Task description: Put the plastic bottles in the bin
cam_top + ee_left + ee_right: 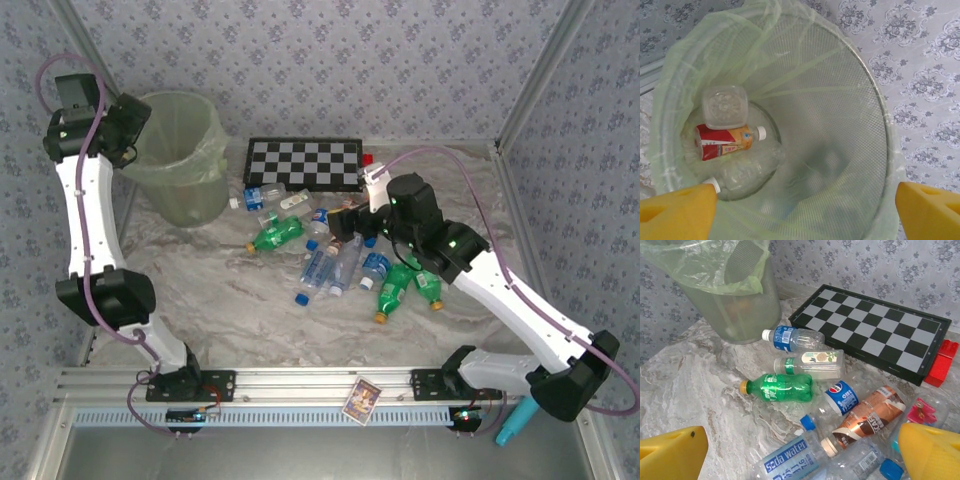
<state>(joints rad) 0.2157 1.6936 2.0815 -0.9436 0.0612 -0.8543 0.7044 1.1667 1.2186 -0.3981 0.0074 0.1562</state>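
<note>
1. A drop-off is being finished: the left jaws are hanging wide apart, empty, over the bin (pixel 190 195), with bottles (pixel 727 142) lying inside.
2. The right jaws, apart and empty, are being poised above the bottle pile (pixel 790 387) on the tabletop (pixel 220 290); a descent and grasp are being called for.
3. Room is being narrowed by the checkerboard (pixel 305 163) just behind it.

Clear bottle (pixel 786 459) — "Soda water" on blue label, blue-wrapped bottle (pixel 841 399) — perhaps a Pepsi logo

Looks like lab test rig: alu frame rail (pixel 300 385), wallpaper-print panels (pixel 330 60), marble-look tabletop (pixel 230 300).
</note>
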